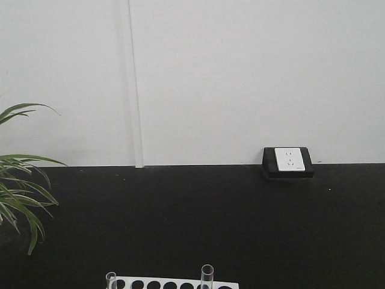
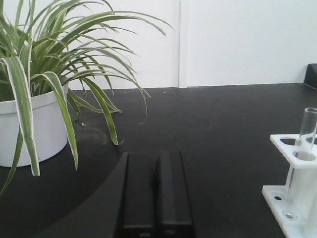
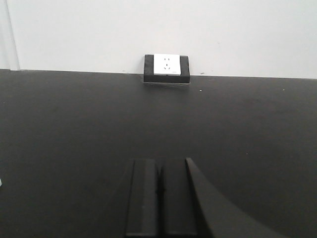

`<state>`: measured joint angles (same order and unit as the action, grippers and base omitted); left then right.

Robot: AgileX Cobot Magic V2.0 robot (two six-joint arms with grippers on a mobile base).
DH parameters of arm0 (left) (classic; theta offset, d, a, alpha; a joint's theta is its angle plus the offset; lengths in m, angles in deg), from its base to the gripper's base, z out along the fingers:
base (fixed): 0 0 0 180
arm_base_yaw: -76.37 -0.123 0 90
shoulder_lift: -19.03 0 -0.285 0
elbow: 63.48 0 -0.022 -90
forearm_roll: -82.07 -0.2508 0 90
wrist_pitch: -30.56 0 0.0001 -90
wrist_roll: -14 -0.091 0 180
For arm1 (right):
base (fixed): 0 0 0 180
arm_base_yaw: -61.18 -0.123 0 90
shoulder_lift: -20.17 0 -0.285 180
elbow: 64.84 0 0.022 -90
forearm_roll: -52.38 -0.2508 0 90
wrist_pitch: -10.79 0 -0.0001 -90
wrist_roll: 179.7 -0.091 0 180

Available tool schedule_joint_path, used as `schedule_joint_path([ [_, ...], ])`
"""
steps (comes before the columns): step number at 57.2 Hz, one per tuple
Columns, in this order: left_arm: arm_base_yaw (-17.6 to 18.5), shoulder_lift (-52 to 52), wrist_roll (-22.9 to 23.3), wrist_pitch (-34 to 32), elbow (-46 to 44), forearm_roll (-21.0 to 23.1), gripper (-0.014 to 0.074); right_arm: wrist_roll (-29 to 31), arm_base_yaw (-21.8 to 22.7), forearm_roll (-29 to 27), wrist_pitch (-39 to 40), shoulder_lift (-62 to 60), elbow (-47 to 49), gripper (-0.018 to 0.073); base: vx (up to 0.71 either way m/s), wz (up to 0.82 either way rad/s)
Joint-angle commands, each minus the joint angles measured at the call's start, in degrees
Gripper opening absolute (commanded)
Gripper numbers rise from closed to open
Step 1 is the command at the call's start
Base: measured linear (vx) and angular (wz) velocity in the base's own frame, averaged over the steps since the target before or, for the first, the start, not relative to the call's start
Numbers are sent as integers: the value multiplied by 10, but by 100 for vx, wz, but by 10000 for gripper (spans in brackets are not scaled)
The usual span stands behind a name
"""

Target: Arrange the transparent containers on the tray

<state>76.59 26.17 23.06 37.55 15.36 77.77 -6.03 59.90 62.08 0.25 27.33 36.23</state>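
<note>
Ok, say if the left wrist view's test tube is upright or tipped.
Upright: the test tube stands in the white rack's hole.

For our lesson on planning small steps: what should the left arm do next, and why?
Probably open the left gripper and swing right toward the test tube standing in the white rack: its jaws are shut and empty, and that tube lies off to its right.
</note>
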Motion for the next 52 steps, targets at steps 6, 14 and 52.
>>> schedule_joint_path([
  [6,3,-13,3,-48,20,4,-6,5,1,5,47,-2,-5,-11,0,0],
  [14,3,-13,3,-48,20,4,-6,5,1,5,47,-2,-5,-11,0,0],
  [52,3,-13,3,-48,20,4,-6,5,1,5,47,-2,-5,-11,0,0],
])
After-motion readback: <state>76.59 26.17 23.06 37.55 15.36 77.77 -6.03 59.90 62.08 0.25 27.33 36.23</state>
